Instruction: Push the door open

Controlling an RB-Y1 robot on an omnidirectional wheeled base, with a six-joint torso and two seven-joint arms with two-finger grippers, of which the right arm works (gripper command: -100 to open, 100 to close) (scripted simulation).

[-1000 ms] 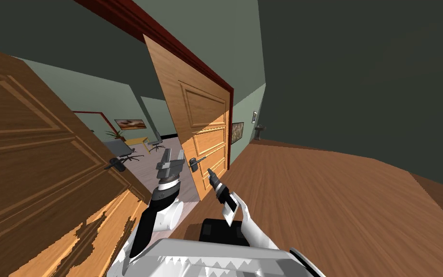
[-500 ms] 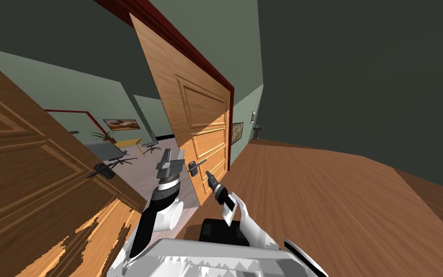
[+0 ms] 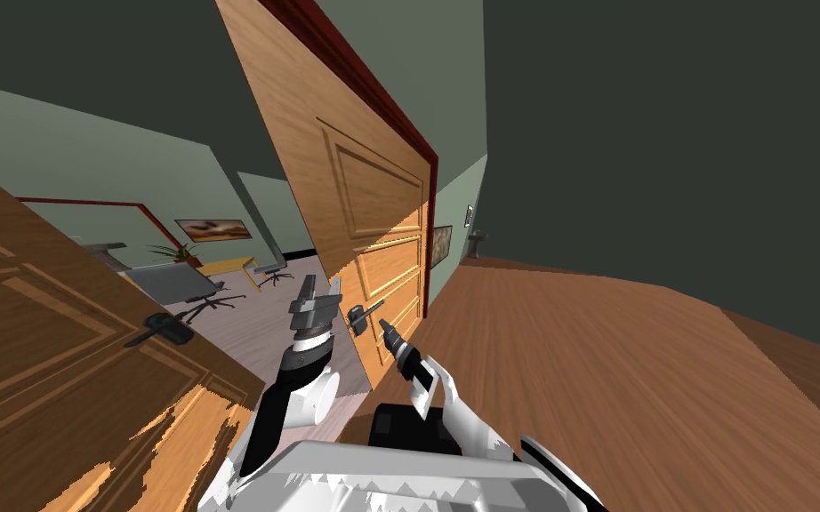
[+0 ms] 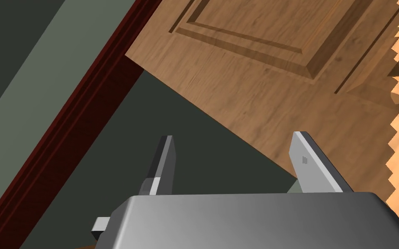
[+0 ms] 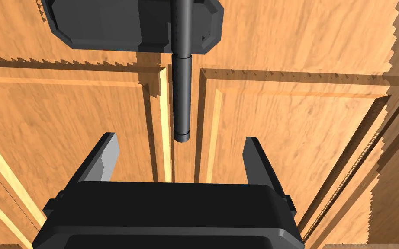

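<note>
Lever handle (image 5: 181, 99) on the half-open wooden door (image 3: 373, 204) points straight back at the right gripper (image 5: 180, 138), tip centred between its parted fingers; left gripper (image 4: 233, 135), parted too, hovers beside the door's latch edge.

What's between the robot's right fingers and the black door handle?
Nothing. In the right wrist view the open right gripper flanks the tip of the handle without touching it; only the door shows in the gaps.

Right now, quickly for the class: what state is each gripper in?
Left gripper: open, holding nothing, by the wooden door.
Right gripper: open, holding nothing, facing the door's dark lever handle.
</note>
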